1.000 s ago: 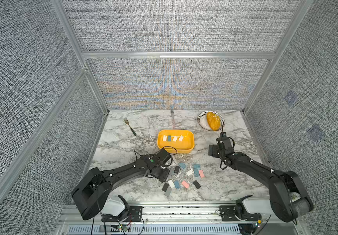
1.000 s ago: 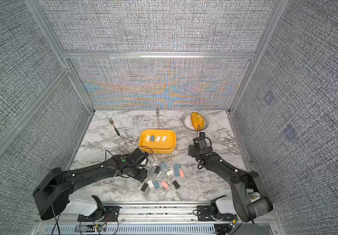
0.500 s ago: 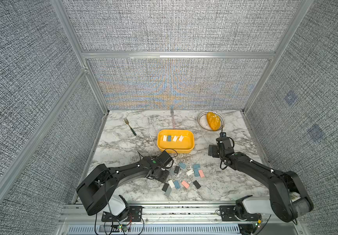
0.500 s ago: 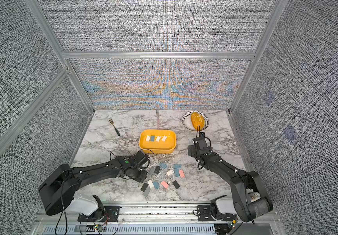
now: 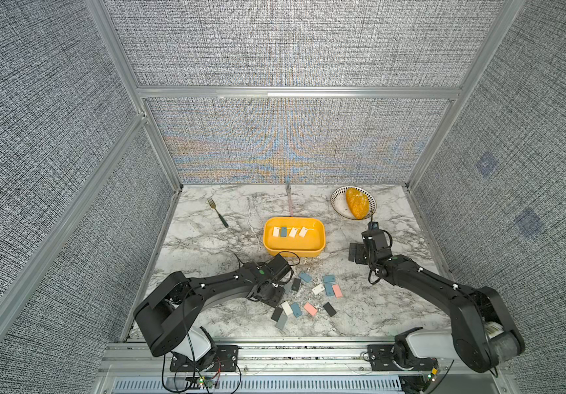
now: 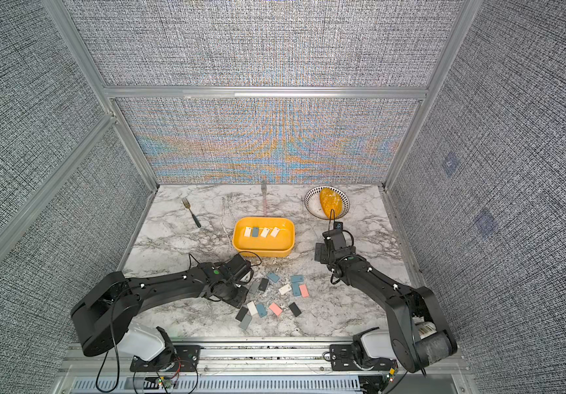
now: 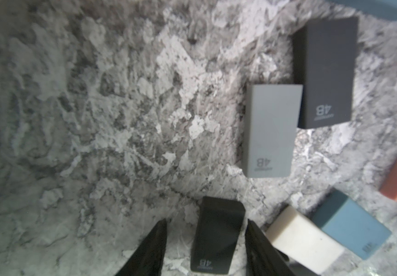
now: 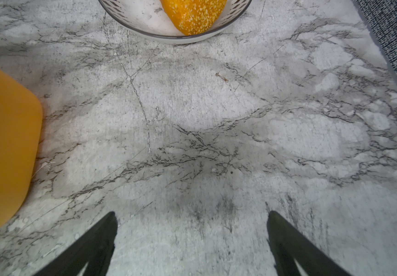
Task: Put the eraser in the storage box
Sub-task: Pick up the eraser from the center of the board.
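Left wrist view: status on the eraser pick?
Left hand open, straddling black eraser, not gripped. Right hand open, empty. Eraser not yet in storage box. White eraser close beside one finger.

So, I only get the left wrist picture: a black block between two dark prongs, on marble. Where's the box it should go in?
Observer: In both top views the yellow storage box stands just beyond the left pincer, towards the back wall.
Visitor: Anything inside it?
Observer: A row of four: three white erasers and one blue eraser.
Visitor: And the other arm?
Observer: The right pincer stands wide open, holding nothing, beside the box, facing a patterned bowl.
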Robot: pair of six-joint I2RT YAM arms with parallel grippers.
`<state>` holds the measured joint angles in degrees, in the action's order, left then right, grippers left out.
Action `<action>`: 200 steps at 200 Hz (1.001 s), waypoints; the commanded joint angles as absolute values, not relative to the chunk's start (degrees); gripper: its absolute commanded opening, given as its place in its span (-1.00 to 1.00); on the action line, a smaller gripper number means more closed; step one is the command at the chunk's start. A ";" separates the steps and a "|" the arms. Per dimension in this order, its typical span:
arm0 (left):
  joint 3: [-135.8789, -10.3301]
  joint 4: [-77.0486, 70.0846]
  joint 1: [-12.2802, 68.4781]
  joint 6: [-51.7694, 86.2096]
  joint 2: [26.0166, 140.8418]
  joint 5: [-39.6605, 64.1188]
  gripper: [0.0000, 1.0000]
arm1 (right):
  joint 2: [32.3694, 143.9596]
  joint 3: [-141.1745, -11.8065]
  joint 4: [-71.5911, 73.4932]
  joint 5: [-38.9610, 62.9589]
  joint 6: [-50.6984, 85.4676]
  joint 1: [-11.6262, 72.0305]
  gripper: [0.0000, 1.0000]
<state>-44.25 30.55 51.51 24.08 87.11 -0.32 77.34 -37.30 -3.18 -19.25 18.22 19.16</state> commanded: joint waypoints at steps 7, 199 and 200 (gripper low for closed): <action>-44.80 30.94 51.77 23.91 88.22 -1.62 0.08 | 77.32 -37.23 -3.00 -19.78 18.72 19.20 0.96; -46.16 32.27 52.52 24.22 87.54 -4.18 -0.47 | 76.96 -36.52 -2.93 -20.21 18.83 19.21 0.96; -46.24 32.35 52.50 24.20 87.54 -4.24 -0.47 | 76.98 -36.59 -2.92 -20.21 18.82 19.18 0.95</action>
